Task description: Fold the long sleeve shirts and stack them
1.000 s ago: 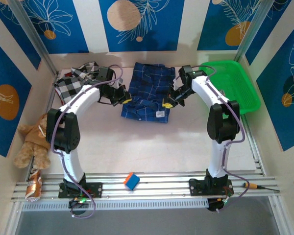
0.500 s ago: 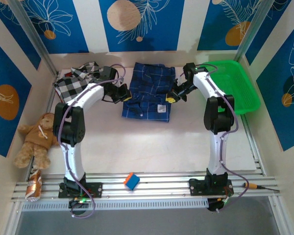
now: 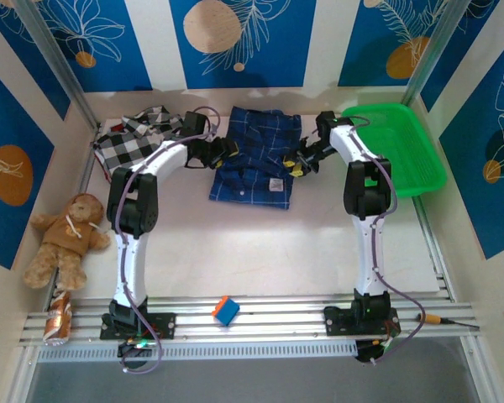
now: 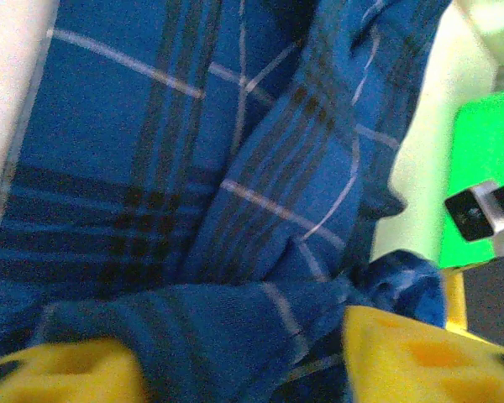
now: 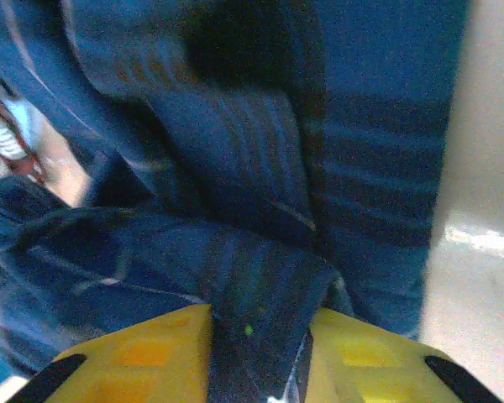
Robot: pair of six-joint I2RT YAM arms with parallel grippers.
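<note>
Dark blue plaid shirt (image 3: pixel 256 155) with thin light lines and darker bands. Black-and-white checked shirt (image 3: pixel 126 144). Bright green basket (image 3: pixel 403 143). Brown teddy bear (image 3: pixel 63 239). Blue cube (image 3: pixel 226 311) with one orange side. Plain off-white desk (image 3: pixel 260 243).

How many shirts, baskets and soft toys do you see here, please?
Shirts: 2, the blue plaid shirt and the black-and-white checked shirt
Baskets: 1, the green basket
Soft toys: 1, the teddy bear
Total: 4
</note>
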